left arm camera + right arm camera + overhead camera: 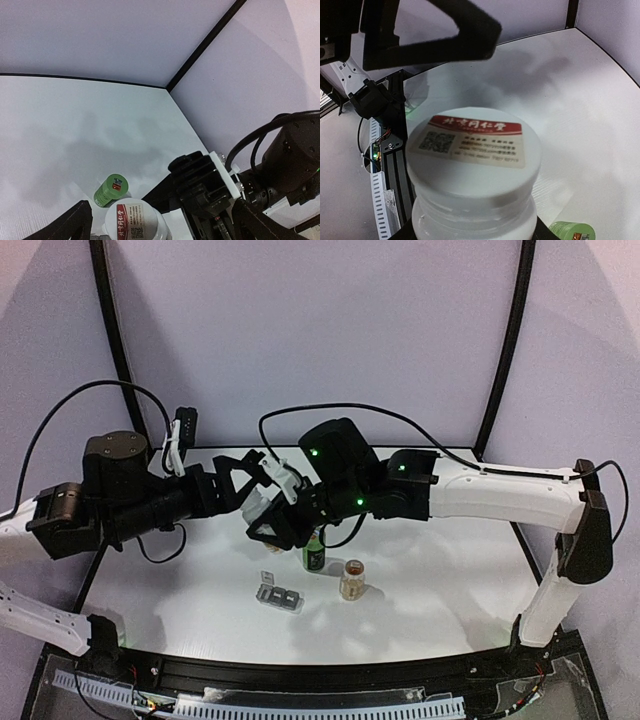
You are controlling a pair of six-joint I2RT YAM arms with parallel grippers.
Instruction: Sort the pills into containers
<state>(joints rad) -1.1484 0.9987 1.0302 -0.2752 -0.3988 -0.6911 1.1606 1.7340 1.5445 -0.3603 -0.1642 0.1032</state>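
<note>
right gripper [272, 525], jaws grasping a white bottle [472, 150] by its body, lid on and label upward, raised above the left-centre of the counter [430, 580]. left gripper [240, 478], jaws released and spread wide, one on either side of the lid, apparently not touching it. pill box [280, 595], the container to be filled, flat on the near counter, below and apart from both grippers; state of its lids too small to tell. green bottle [314, 555] and amber bottle [351, 580] upright just beyond the box, to its right. probable hazards: an off-centre close on the lid, twisting the bottle out of the right jaws; too slack a hold on the body, letting bottle turn with lid; a dropped bottle toppling the green one close below.
</note>
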